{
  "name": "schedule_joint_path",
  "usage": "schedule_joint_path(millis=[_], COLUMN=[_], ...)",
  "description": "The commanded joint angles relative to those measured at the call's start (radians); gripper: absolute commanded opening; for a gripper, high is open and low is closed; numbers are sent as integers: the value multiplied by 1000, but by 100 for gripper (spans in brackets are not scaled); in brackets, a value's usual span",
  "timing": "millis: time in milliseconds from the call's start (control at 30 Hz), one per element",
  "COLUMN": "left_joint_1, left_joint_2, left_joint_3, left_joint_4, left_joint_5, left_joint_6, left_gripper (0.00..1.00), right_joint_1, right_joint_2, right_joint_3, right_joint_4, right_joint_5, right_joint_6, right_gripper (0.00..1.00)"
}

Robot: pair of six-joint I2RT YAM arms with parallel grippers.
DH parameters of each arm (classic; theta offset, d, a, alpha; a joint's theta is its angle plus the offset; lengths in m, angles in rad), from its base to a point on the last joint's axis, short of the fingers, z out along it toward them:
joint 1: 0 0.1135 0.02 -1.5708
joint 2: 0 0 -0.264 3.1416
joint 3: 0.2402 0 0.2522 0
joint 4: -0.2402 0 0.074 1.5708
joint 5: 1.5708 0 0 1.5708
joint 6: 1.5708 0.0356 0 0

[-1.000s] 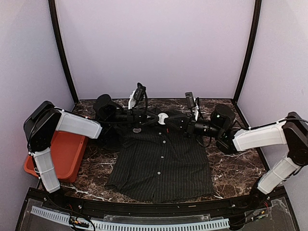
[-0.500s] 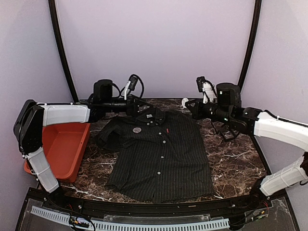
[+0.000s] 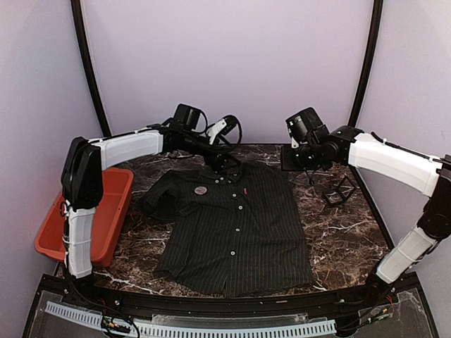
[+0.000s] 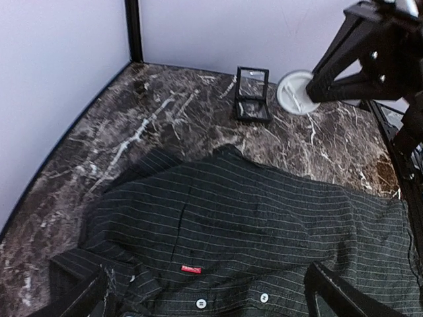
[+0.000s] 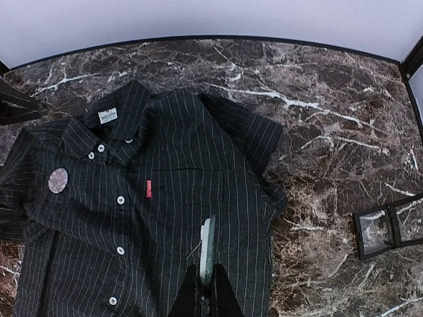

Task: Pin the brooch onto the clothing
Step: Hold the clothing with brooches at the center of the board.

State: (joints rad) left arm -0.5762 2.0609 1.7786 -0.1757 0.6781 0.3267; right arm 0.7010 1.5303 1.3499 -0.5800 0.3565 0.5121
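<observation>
The clothing [image 3: 236,225], a dark pinstriped shirt with white buttons and a red chest tag [image 5: 148,188], lies flat on the marble table. My right gripper [image 5: 206,266] is shut on a thin pale round brooch [image 5: 207,241], seen edge-on above the shirt's side; the left wrist view shows its white face [image 4: 295,92]. A round pinkish badge [image 5: 58,179] rests on the shirt's other chest side. My left gripper [image 4: 211,300] hangs open above the collar and tag [image 4: 191,269], holding nothing.
A small open black display case [image 3: 340,190] lies on the marble right of the shirt, also the case [image 5: 390,231]. An orange bin [image 3: 91,225] sits at the left edge. Walls close the back and sides.
Both grippers left the collar. The left one opened and has swung back over the collar. The right arm moved toward the back right, keeping the pale brooch.
</observation>
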Motion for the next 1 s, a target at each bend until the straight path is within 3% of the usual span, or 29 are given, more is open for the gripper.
schedule_joint_path(millis=[0,167,300,433,633,967], left_joint_1=[-23,-24,-24,-26,-46,-53], left_joint_2=[149,296,398,494,632,676], left_joint_3=[113,194,243,316,511,522], left_joint_4=[-174,-13,174,311,230,71], left_joint_5=[94,167,169,163,151,195], left_joint_6=[78,-74,-328,-477,-506,-498], left_gripper=[99,99,99,99,97,82], right_joint_1=[-25,-38,-39,-40,-39,-39], right_joint_2=[3,-66,-104,-108,-106,-107], right_joint_3=[34,-34,-64,-91,-112,-96], right_joint_4=[-145,-143,-133,-127,-127,-132], right_joint_5=[-60,-114,-176,-194,-208,-198], right_joint_6=[39,46,44,59,72,78], right_gripper=[0,0,0,0,0,0])
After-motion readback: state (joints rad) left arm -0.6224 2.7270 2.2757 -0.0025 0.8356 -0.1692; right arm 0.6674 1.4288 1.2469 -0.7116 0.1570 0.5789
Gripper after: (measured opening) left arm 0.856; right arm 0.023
